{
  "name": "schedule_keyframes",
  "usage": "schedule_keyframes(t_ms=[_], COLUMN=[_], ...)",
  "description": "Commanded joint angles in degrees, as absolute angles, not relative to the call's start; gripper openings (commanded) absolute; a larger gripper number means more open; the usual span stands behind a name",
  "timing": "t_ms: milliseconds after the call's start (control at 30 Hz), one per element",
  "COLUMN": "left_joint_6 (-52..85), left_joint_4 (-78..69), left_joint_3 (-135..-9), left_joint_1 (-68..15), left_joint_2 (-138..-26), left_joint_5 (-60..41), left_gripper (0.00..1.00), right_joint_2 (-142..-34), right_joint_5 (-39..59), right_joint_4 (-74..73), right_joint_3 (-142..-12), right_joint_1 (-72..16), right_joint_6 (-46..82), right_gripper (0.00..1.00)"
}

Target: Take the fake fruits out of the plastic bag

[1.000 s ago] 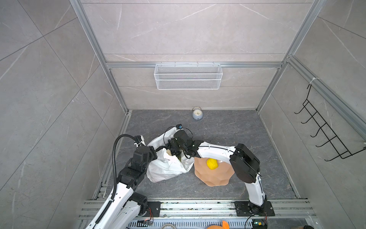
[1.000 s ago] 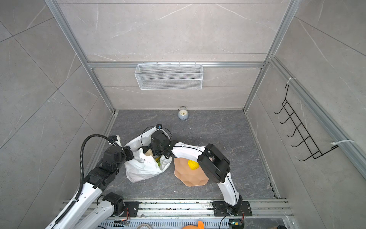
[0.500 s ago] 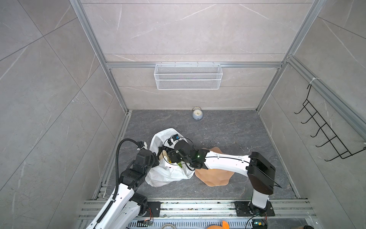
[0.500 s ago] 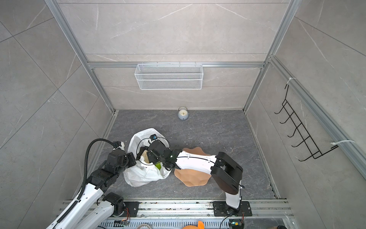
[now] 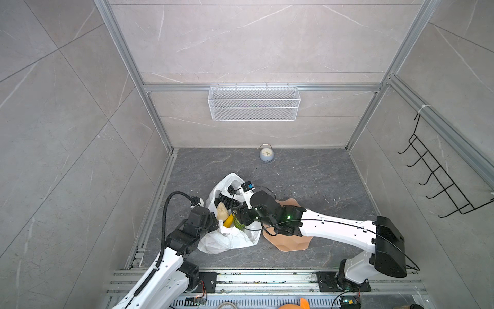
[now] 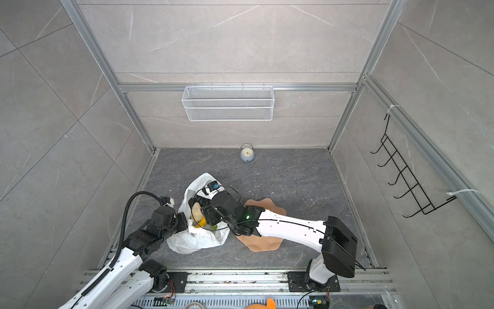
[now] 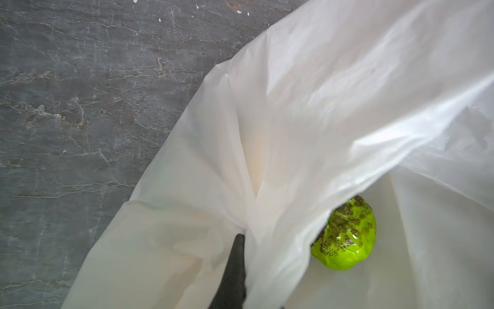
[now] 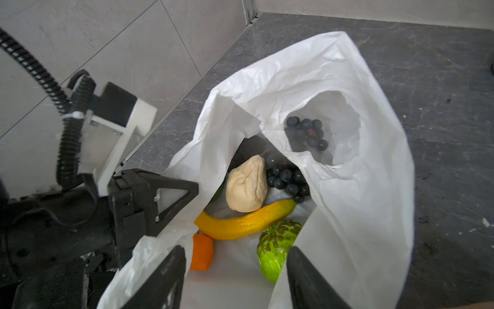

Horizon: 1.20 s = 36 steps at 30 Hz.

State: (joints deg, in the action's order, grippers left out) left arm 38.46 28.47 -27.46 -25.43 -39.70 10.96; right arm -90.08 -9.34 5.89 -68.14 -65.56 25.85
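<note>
Since a second ago the right arm [image 5: 334, 230] has risen over the peach-pink scalloped bowl [image 5: 288, 244], and the crinkled thin white plastic bag [image 5: 230, 242] has been drawn wider at the mouth. That plastic bag lies slumped on the dark grey stone floor [image 5: 307, 182], mouth upward.

At the near rim of the plastic bag the left gripper [image 5: 216, 222] is pressed together, pinching a bunched fold of the film. The left wrist view shows one black finger [image 7: 235, 267] against that fold.

Just inside the plastic bag the right gripper [image 8: 235, 256] hangs with its jaws spread apart, holding nothing. One finger is close over a glossy green lumpy fruit [image 8: 275, 246]; whether it touches cannot be told. Beside that fruit sits a small orange fruit [image 8: 201, 252]. Farther in come a curved yellow banana [image 8: 246, 220], a beige lumpy fruit [image 8: 247, 184], and dark purple grapes [image 8: 287, 179] partly under a fold.

The bowl sits just beside the plastic bag on the right arm's side. Well beyond the plastic bag stands a small round grey alarm clock [image 5: 266, 154]. Print on the right wrist's white mount [image 5: 247, 190] is too small to read
</note>
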Motion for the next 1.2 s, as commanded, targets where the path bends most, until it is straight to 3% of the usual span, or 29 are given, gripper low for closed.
schedule_keyframes(t_ms=[0,133,533,1167], left_joint_6=[39.76,41.25,46.74,44.25], left_joint_4=[27.33,27.18,30.28,28.87], left_joint_3=[-28.8,-29.06,-26.88,-24.39], left_joint_1=[-25.66,-25.68,-25.67,-28.8], left_joint_2=[-40.05,-40.45,-37.82,-35.95], left_joint_5=[12.78,13.79,18.37,13.17], left_gripper=[0.0,0.0,0.0,0.0], right_joint_2=[-90.15,-91.22,-97.97,-90.6], right_joint_5=[-10.86,-13.1,-16.94,-16.72], right_joint_4=[8.44,8.57,4.77,9.76], right_joint_3=[-67.15,-64.03,-55.56,-65.37], right_joint_1=[-68.8,-72.0,-75.57,-69.85], right_joint_6=[23.74,23.08,24.19,24.42], right_gripper=[0.6,0.55,0.55,0.59])
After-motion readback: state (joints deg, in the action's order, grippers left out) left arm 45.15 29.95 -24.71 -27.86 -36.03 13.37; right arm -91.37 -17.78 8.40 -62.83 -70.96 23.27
